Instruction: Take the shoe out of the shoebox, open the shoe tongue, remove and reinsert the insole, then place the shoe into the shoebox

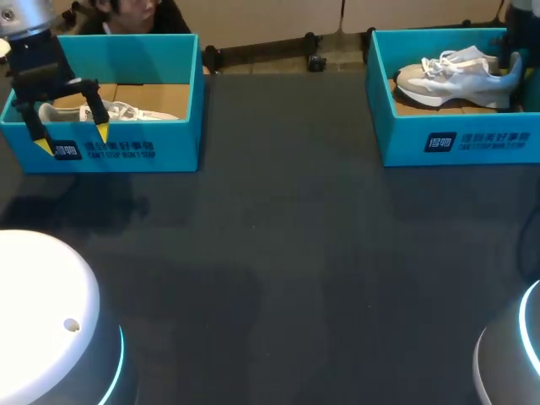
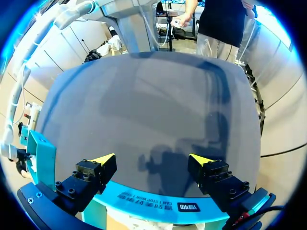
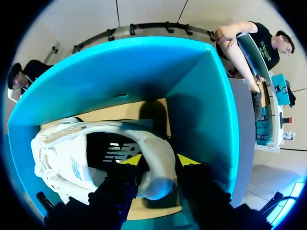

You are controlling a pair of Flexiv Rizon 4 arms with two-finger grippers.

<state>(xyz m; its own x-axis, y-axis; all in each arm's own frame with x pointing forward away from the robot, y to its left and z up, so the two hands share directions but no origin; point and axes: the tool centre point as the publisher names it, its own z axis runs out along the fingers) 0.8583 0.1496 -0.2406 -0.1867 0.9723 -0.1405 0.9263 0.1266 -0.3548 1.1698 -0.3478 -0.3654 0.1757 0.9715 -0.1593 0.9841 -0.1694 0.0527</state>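
Observation:
A white and grey shoe (image 1: pixel 451 76) sits upright in the teal shoebox (image 1: pixel 472 139) at the table's far right. My right gripper (image 1: pixel 512 69) is down at its heel. In the right wrist view the right gripper (image 3: pixel 159 160) is shut on the shoe (image 3: pixel 72 158): one finger is inside the opening, the other outside the heel, close to the box wall (image 3: pixel 201 120). My left gripper (image 1: pixel 72 139) hangs open over the front wall of a second teal shoebox (image 1: pixel 126 148) at the far left, which holds another white shoe (image 1: pixel 126 111). Nothing is between the left gripper's (image 2: pixel 152 160) fingers.
The dark tabletop (image 1: pixel 287 253) stretches between the two boxes and toward the near edge. My arms' white bases (image 1: pixel 42 312) stand at the near left and near right corners. The left box's front wall (image 2: pixel 153 206) sits just under the left fingers.

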